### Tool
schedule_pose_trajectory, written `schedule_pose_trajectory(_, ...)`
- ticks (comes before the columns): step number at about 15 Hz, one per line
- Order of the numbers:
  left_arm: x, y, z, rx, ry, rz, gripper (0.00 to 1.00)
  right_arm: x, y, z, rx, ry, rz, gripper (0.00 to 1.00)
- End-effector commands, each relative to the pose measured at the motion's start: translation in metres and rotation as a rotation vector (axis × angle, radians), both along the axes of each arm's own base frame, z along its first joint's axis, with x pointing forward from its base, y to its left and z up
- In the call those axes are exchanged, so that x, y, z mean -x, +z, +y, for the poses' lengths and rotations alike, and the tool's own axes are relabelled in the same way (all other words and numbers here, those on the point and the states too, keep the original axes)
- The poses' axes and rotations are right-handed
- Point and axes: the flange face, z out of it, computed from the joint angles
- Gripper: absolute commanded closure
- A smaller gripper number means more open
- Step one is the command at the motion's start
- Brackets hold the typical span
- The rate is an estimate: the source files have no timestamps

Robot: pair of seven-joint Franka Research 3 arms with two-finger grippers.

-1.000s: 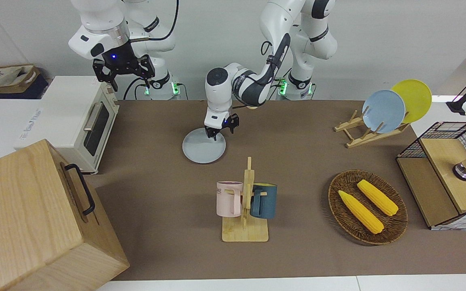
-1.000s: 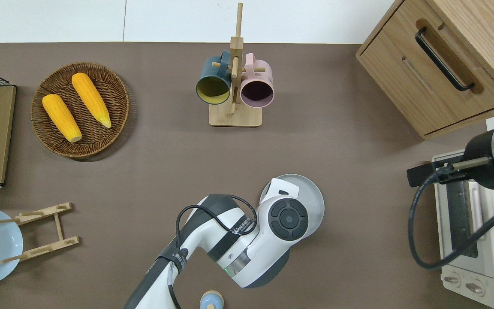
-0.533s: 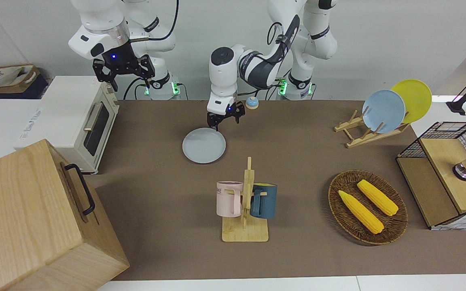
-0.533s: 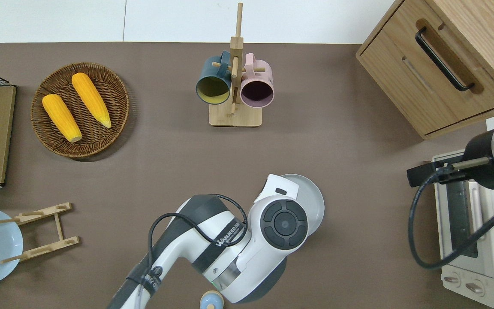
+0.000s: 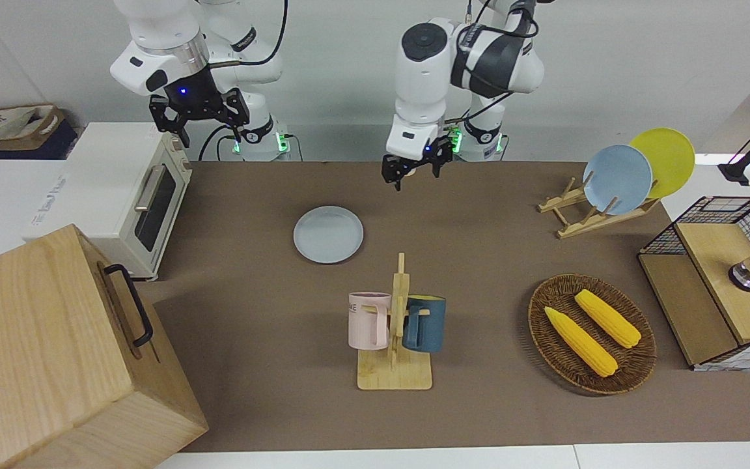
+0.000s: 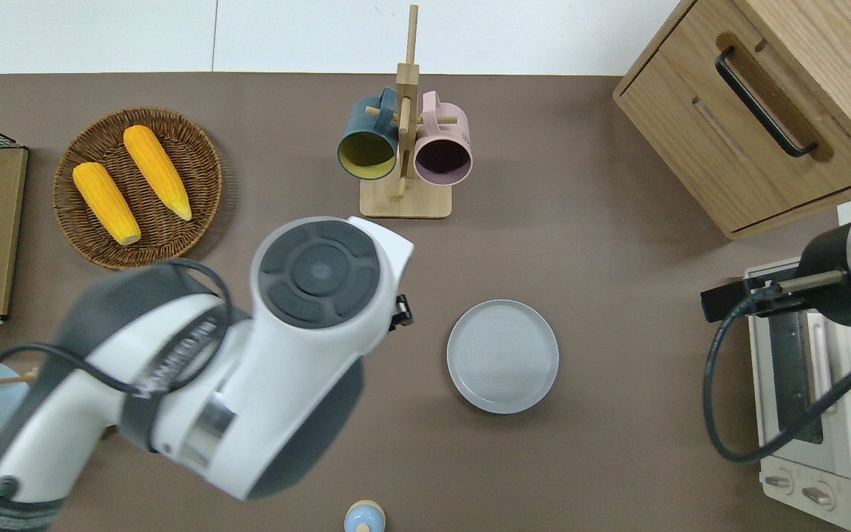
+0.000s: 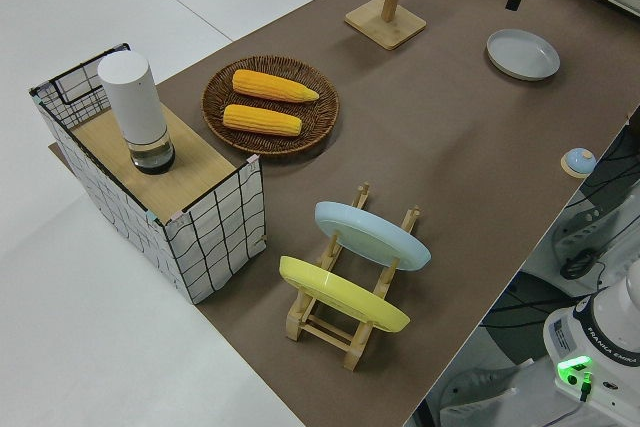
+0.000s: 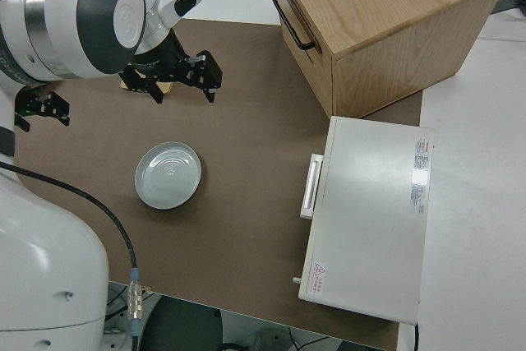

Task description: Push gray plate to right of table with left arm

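You have the left gripper [image 5: 412,170] raised off the table [image 5: 479,260], fingers spread, gripping nothing. The gray plate [image 6: 503,355] lies flat, nearer the robots than the mug rack [image 6: 405,166], toward the right arm's end. The right arm is parked.

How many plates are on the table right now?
3. The gray plate lies flat on the table, nearer the robots than the mug stand. The sky-blue plate and yellow plate stand in the wooden rack toward the left arm's end.
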Motion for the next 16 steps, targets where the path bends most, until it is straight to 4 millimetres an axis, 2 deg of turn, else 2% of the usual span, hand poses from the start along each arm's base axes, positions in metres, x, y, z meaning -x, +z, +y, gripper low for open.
schedule_pose_trajectory(1,-0.024,0.044,0.093,0.03,-0.071,0.041,0.0,0.003,0.004,-0.002,-0.004,-0.017,0.005,0.017)
schedule_pose_trajectory(3,-0.035,0.059,0.154,0.072,-0.116,0.049,0.0,0.003,0.004,-0.001,-0.002,-0.015,0.004,0.017)
schedule_pose_trajectory(6,-0.037,0.084,0.224,0.095,-0.19,0.042,0.0,0.003,0.004,-0.001,-0.004,-0.015,0.005,0.017)
schedule_pose_trajectory(8,-0.037,0.097,0.248,0.104,-0.195,0.034,0.0,0.003,0.004,-0.002,-0.004,-0.017,0.005,0.017)
schedule_pose_trajectory(10,-0.037,0.101,0.262,0.096,-0.213,0.031,0.0,0.003,0.004,-0.001,-0.004,-0.015,0.005,0.017)
schedule_pose_trajectory(13,-0.039,0.109,0.271,0.102,-0.312,0.017,0.0,0.003,0.004,-0.001,-0.002,-0.015,0.004,0.017)
schedule_pose_trajectory(16,-0.041,0.109,0.281,0.106,-0.318,0.008,0.0,0.003,0.004,-0.001,-0.002,-0.015,0.004,0.017)
